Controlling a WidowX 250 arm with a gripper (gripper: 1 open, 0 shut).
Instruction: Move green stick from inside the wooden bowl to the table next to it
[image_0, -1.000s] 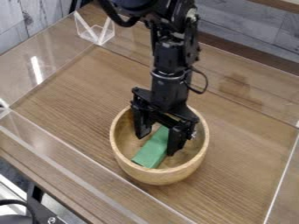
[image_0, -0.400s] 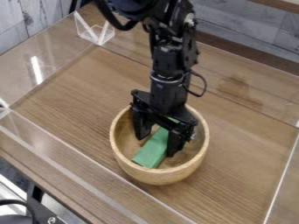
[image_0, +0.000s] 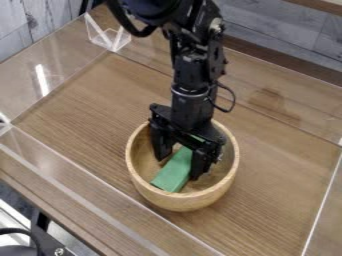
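- Inside the wooden bowl (image_0: 147, 184), we see the green stick (image_0: 174, 175) lying on the bottom; its near end slopes toward the front wall, and its far end runs in between the fingers.
- Above it, we have the gripper (image_0: 186, 160) reaching down past the rim, its fingers spread apart, one on each side of the stick; we judge they are set that way so that closing would pinch its long sides.
- We cannot tell whether either finger touches the stick, but nothing looks clamped.
- Under the bowl, the table (image_0: 83, 118) carries the weight, and we think a firm grip and a straight lift come next, since the walls bar any sideways exit.
- On the way out, we would watch for the fingers catching the rim and dragging the bowl along.
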